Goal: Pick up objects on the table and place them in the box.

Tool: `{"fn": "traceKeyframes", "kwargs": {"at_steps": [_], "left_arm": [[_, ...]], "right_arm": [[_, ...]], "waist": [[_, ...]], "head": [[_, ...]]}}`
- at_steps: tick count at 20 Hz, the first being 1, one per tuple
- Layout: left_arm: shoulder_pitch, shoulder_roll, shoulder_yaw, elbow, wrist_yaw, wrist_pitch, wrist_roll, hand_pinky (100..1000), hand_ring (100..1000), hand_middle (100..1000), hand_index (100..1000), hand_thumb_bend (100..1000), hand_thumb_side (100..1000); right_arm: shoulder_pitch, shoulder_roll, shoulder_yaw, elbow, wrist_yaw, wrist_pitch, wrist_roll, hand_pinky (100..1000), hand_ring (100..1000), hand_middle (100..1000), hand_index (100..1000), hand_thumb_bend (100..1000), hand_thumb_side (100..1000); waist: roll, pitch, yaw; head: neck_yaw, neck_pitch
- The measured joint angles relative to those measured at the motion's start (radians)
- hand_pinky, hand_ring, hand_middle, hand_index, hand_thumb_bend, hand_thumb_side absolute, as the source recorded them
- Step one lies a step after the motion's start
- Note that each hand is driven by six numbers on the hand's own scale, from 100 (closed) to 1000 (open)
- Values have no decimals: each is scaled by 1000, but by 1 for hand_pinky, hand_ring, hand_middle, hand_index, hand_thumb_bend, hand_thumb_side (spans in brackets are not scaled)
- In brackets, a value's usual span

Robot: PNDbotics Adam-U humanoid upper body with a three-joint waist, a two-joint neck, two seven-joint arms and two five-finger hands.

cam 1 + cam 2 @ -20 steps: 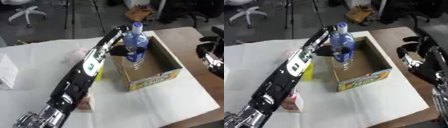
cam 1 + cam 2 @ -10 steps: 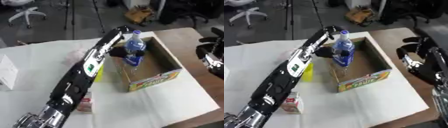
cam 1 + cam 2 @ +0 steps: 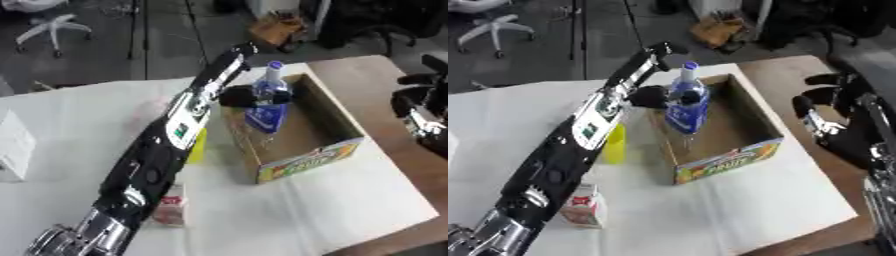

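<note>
Lower now than a second ago, the blue-labelled bottle [image 3: 684,102] has sunk into the cardboard box [image 3: 750,150], its base down between the walls near the left one, where before it rode above the rim. That puts this placing close to done; only drawing the hand away looks left. Its long axis stands nearly upright, cap pointing up and slightly away. The left hand [image 3: 241,96] has opened, only its thumb still across the bottle. Outside the box, a yellow object [image 3: 614,145] and a small carton [image 3: 584,210] wait on the white cloth [image 3: 737,210]. At the right edge, the right hand [image 3: 833,120] hangs spread, holding nothing.
</note>
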Motion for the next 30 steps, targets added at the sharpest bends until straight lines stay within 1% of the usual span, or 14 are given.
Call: {"fn": "traceKeyframes", "kwargs": {"at_steps": [3, 9, 10, 12, 13, 14, 15, 17, 19, 21, 25, 30], "left_arm": [[-7, 28, 15, -30, 34, 24, -5, 724, 973, 830, 872, 940, 703], [1, 113, 62, -108, 123, 99, -11, 724, 977, 828, 870, 924, 712], [10, 126, 70, -122, 139, 111, -9, 724, 977, 828, 870, 924, 712], [44, 163, 91, -157, 171, 135, 2, 725, 978, 828, 870, 917, 715], [62, 187, 100, -175, 187, 146, 8, 725, 978, 828, 870, 917, 715], [75, 208, 106, -192, 203, 157, 12, 721, 977, 827, 874, 893, 734], [88, 224, 113, -208, 218, 169, 18, 721, 979, 828, 876, 887, 744], [129, 265, 133, -238, 245, 193, 29, 721, 981, 827, 876, 885, 748], [177, 315, 152, -274, 273, 213, 37, 721, 981, 827, 876, 884, 750], [225, 350, 164, -315, 303, 226, 43, 721, 981, 825, 875, 880, 746], [321, 387, 205, -408, 354, 247, 74, 718, 972, 813, 868, 879, 736], [441, 391, 242, -528, 365, 269, 127, 715, 960, 800, 862, 879, 731]], "right_arm": [[1, 0, 0, 1, 0, 0, 0, 756, 704, 733, 1000, 427, 407], [2, 0, -1, 3, 0, 0, -2, 755, 703, 733, 1000, 426, 408], [6, 0, -5, 3, 0, 0, -3, 755, 703, 733, 1000, 426, 408], [11, 0, -9, 4, 0, -1, -6, 755, 703, 733, 1000, 425, 408], [11, 0, -10, 4, 0, -2, -8, 755, 703, 733, 1000, 425, 408], [11, -1, -12, 4, 0, -1, -9, 755, 702, 733, 1000, 425, 408], [16, -3, -14, 4, 1, 0, -11, 754, 702, 733, 1000, 424, 408], [20, -10, -20, 7, 1, 0, -16, 754, 701, 733, 1000, 423, 410], [20, -10, -21, 10, 1, 0, -19, 754, 701, 733, 1000, 423, 410], [24, -12, -22, 10, 2, 0, -20, 752, 699, 732, 1000, 422, 412], [27, -13, -25, 12, 4, 0, -22, 751, 698, 731, 1000, 423, 412], [28, -17, -26, 16, 4, 0, -24, 748, 696, 729, 1000, 423, 411]], "waist": [[0, 0, 10], [0, 0, 28], [0, -1, 37], [0, -1, 58], [0, -2, 61], [0, -2, 62], [1, -3, 72], [7, -5, 109], [4, -5, 115], [4, -6, 119], [9, -6, 146], [10, -6, 151]], "head": [[-5, 0], [-19, 0], [-24, 0], [-33, 1], [-35, 1], [-37, 1], [-40, 1], [-49, 6], [-55, 10], [-57, 12], [-62, 19], [-65, 27]]}}
